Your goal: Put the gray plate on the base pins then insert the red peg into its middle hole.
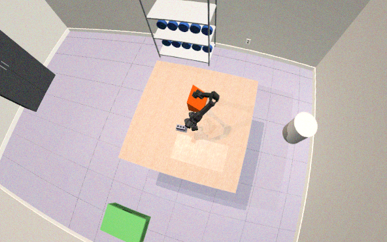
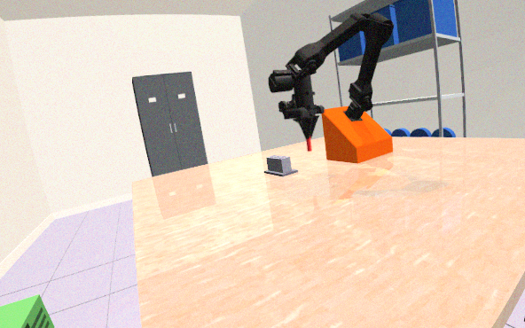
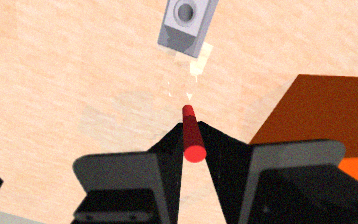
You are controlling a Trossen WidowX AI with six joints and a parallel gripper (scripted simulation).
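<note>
My gripper (image 3: 190, 126) (image 2: 309, 131) (image 1: 193, 127) is shut on the red peg (image 3: 192, 134) (image 2: 309, 144). The peg hangs point down from the fingertips, clear of the table top. The gray plate (image 3: 187, 20) (image 2: 279, 164) (image 1: 181, 127) lies flat on its base, with its round middle hole facing up. In the wrist view the plate sits ahead of the peg at the top edge of the picture. In the exterior view the plate stands on the table to the left of the peg and lower.
The orange wedge block (image 2: 355, 136) (image 1: 195, 99) (image 3: 325, 112) that carries the arm stands just right of the gripper. A metal shelf rack (image 1: 183, 29) with blue bins stands behind the table (image 2: 326, 248). A green box (image 1: 124, 224) is on the floor.
</note>
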